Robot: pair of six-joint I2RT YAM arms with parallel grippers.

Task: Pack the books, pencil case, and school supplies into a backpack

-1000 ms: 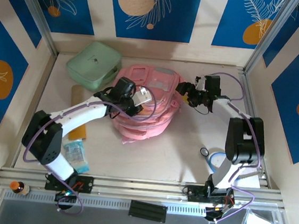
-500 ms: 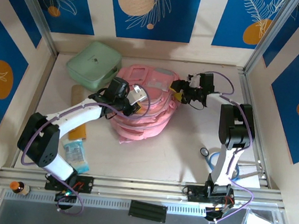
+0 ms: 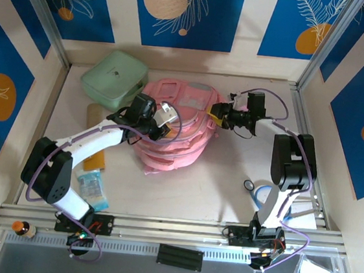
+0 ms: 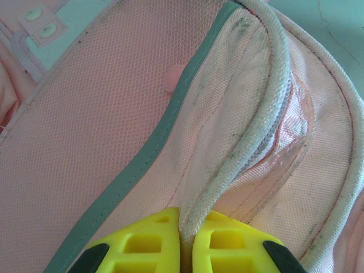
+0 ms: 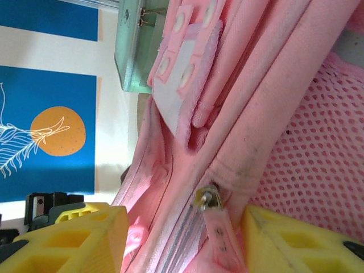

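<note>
Both left fingers point(image 4: 142, 247) are pressed together on the backpack point(image 4: 102, 114). They pinch a ridge of white piping point(image 4: 250, 136) that rises straight out from between the fingertips and curves away ahead of them. A grey-green trim strip point(image 4: 151, 156) runs just beside that piping, on the side of the one finger.

From above, the left fingers point(image 3: 163, 117) sit on top of the pink backpack point(image 3: 175, 142), which lies on the worktop point(image 3: 203, 184) between the two arms. The right fingers point(image 3: 217, 114) reach it from the opposite side, at its edge.

In the right wrist view, the right fingers point(image 5: 62, 239) stand partly apart, one on each side of the bag's zip line. Between them are the metal slider point(image 5: 206, 199) and its pink pull tab point(image 5: 219, 236), nearer to one finger than to the other. I cannot tell whether either finger touches the fabric. Pink mesh point(image 5: 307, 142) lies just ahead of the finger nearer the tab.

Past the backpack, well beyond the right fingers, lies a mint-green case point(image 5: 129, 51). From above the case point(image 3: 113, 77) is just beside the bag, beyond the left fingers.
</note>
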